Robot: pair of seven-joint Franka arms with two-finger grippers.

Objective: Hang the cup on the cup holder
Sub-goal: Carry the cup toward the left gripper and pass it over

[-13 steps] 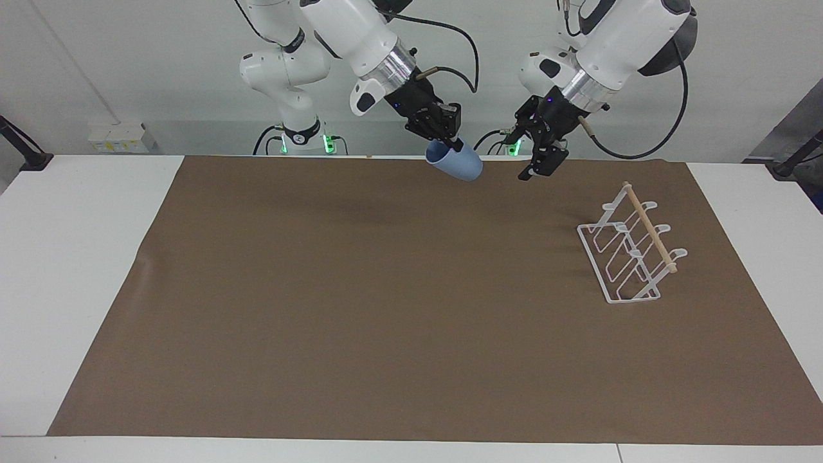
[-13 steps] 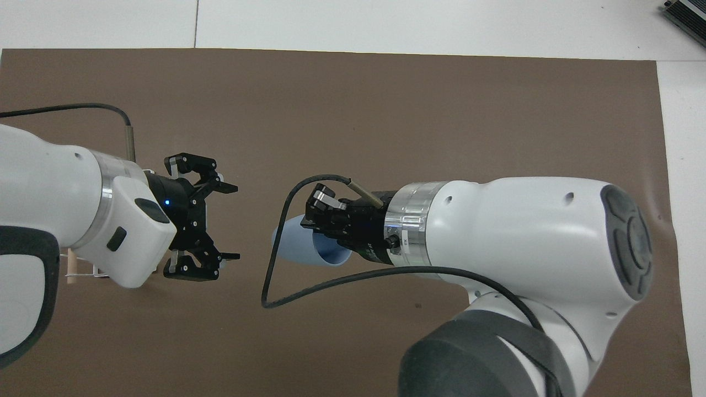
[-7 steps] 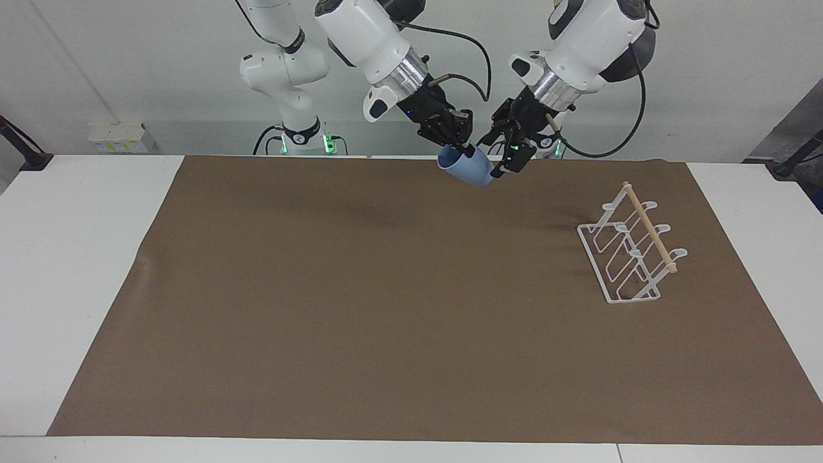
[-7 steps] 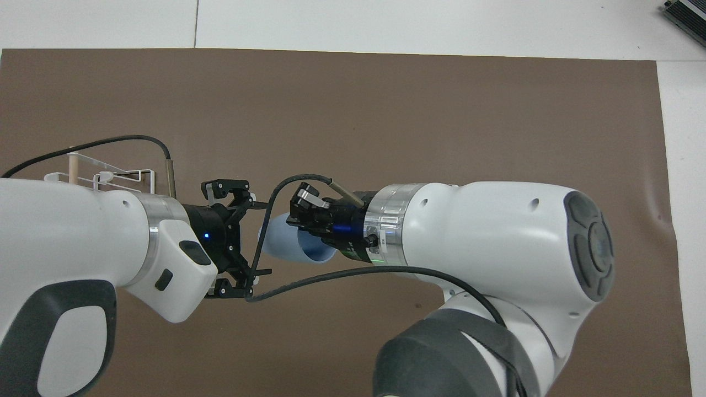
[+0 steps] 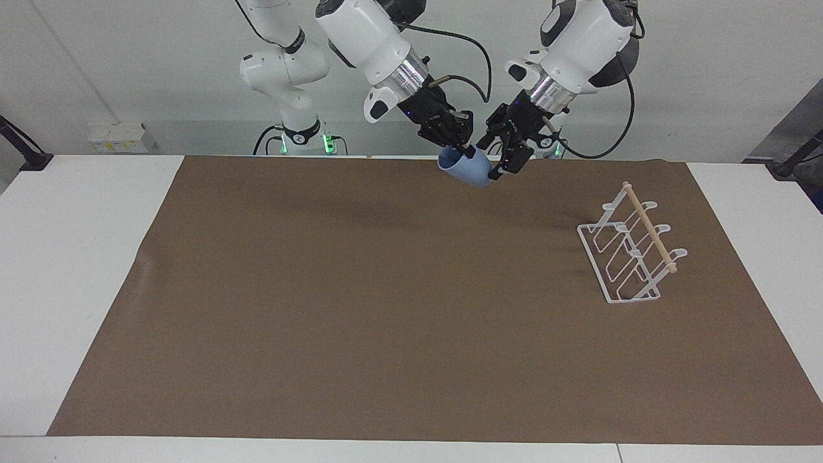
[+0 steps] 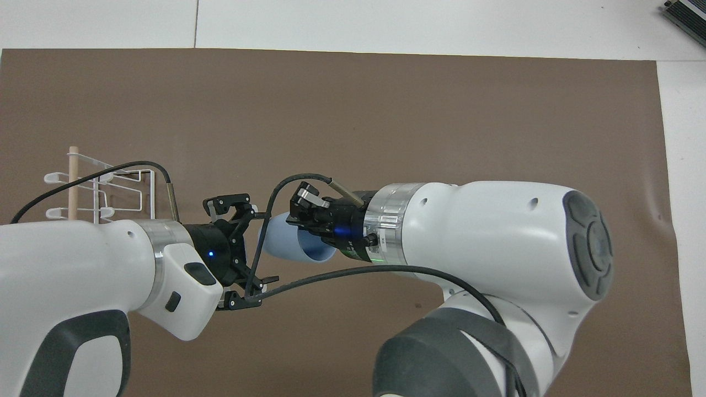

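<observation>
The light-blue cup [image 5: 474, 172] hangs tilted in the air over the brown mat, also seen in the overhead view [image 6: 284, 242]. My right gripper [image 5: 461, 152] [image 6: 309, 218] is shut on its rim, one finger inside. My left gripper [image 5: 490, 161] [image 6: 263, 246] is open, and its fingers straddle the cup's base end. I cannot tell whether they touch it. The white wire cup holder [image 5: 633, 252] [image 6: 99, 193] with a wooden dowel stands on the mat toward the left arm's end, with nothing on it.
A brown mat [image 5: 386, 289] covers most of the white table [image 5: 77, 257]. The right arm's black cable [image 6: 309, 278] loops beside the left gripper in the overhead view. A small dark device [image 6: 686, 14] lies at the table's corner farthest from the robots.
My left gripper has moved a short way closer to the cup and now straddles its base. The right gripper shifted the cup slightly toward it, then held still.
</observation>
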